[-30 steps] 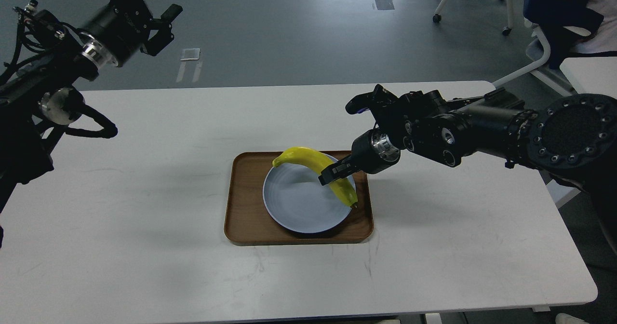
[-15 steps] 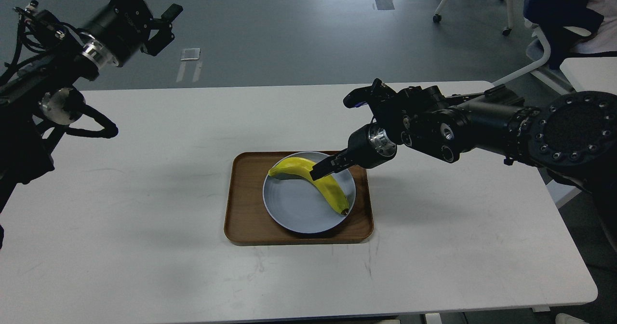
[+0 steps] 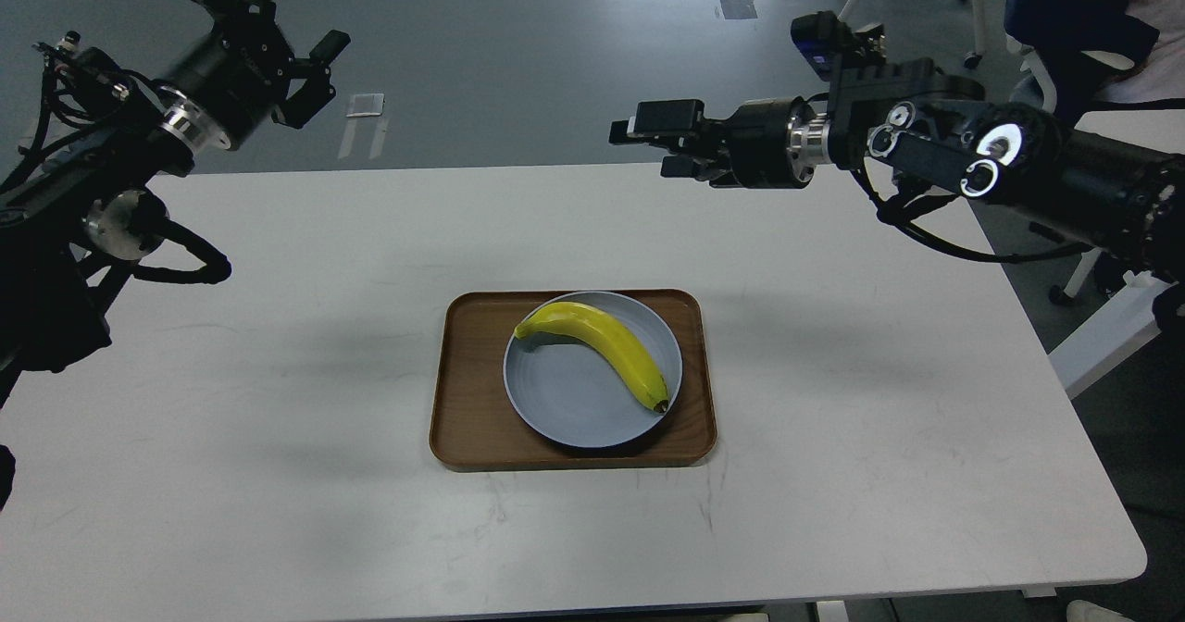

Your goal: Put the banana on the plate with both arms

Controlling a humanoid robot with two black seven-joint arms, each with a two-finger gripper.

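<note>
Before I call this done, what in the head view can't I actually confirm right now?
- Plate under the banana: the fruit hides the contact line, so how flat it rests is unclear.
- Wooden tray: the plate covers its middle.
- Both arms: their bases are cut off by the side edges.

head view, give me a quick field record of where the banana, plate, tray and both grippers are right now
banana: lying on the plate, free of both grippers
plate: on the tray
tray: wooden, mid-table
table: white
left gripper: raised at far left, empty, open
right gripper: raised beyond the tray, empty, jaws apart
</note>
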